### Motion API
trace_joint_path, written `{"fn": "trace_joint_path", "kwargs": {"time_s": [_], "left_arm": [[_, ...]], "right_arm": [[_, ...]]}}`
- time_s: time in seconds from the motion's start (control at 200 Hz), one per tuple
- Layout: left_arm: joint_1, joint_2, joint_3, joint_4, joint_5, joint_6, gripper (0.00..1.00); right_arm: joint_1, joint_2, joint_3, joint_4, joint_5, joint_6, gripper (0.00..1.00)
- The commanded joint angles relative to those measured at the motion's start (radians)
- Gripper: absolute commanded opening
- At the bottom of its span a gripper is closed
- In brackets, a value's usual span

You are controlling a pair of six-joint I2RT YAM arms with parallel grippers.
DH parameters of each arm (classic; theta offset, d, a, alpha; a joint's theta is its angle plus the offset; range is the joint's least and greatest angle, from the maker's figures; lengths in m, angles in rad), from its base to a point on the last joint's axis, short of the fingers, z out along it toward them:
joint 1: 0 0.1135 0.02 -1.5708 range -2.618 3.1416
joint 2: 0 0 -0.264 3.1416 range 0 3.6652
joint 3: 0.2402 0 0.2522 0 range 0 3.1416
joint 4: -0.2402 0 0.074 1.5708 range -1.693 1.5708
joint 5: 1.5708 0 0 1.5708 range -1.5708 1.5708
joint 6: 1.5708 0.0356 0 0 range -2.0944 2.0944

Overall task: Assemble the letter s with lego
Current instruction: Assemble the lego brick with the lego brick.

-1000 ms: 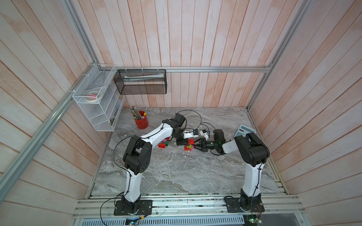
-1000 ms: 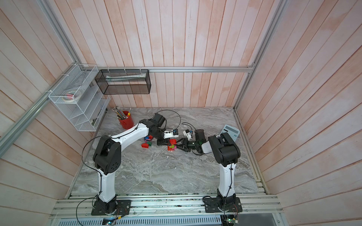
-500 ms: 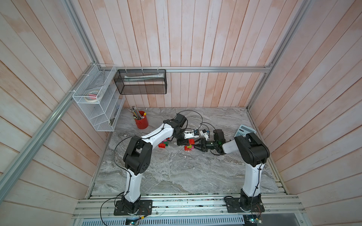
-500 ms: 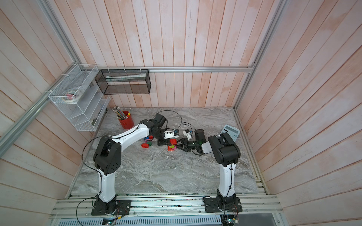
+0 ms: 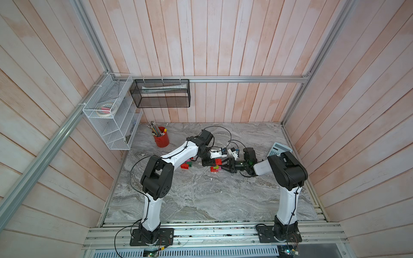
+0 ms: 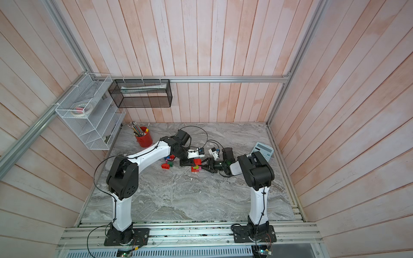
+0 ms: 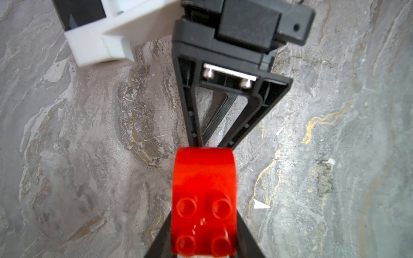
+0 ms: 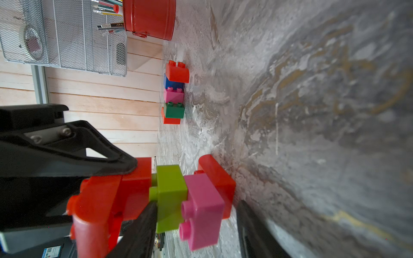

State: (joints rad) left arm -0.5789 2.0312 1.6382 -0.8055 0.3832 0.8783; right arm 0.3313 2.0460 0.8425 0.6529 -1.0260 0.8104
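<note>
Kept spare lego (image 5: 187, 165) on the worktop (image 5: 201, 201), well left of the stack (image 8: 171, 196), clear of the build. Clamped a red brick (image 7: 204, 201) in the left jaws against the stack's top, likely for pressing home. Set the right jaws astride the stack, seemingly steadying; could not tell whether gripping.

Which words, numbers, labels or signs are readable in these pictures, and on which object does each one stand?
No text is legible anywhere.
calculator: marks on keys and display too small to read.
dark pencil in the red cup: pale print, blurred.
blue sticker with a square code: print too small to read.
</note>
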Motion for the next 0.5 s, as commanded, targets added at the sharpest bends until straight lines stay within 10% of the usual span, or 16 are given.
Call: {"fn": "trace_joint_path", "kwargs": {"time_s": [0.0,0.495], "left_arm": [[0.006,0.018,-0.005,-0.066,-0.084,-0.004,0.26],[0.005,0.043,-0.006,-0.048,-0.080,-0.008,0.26]], "right_arm": [[0.009,0.023,-0.028,-0.127,0.078,-0.035,0.57],[0.015,0.019,-0.025,-0.146,0.078,-0.045,0.57]]}}
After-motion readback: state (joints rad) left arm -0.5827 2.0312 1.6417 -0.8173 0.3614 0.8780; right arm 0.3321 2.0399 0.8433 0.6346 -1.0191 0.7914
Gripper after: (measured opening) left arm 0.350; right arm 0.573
